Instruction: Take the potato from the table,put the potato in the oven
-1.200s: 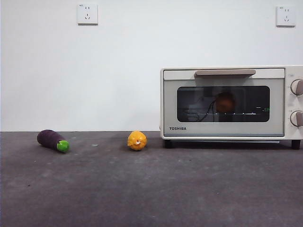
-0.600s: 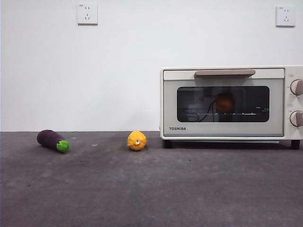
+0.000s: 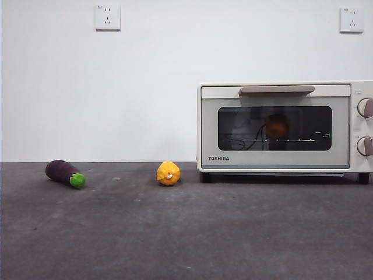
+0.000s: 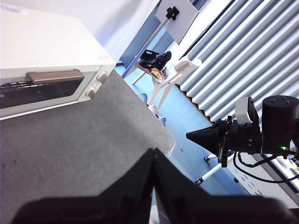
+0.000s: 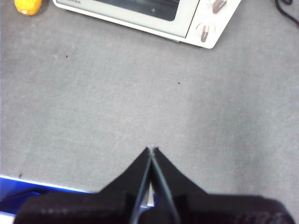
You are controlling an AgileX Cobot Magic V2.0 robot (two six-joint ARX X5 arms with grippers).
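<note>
We are seeing the potato (image 3: 277, 126) only from the front, a dim orange-brown lump behind the dark glass of the closed oven (image 3: 280, 127), sitting on the rack. Both wrist views are missing it. One eggplant (image 3: 64, 173) and one yellow ball (image 3: 168, 173) are lying on the counter (image 3: 186, 227). The left gripper (image 4: 153, 151) and right gripper (image 5: 152, 149) are hanging clenched and empty above the counter.
</note>
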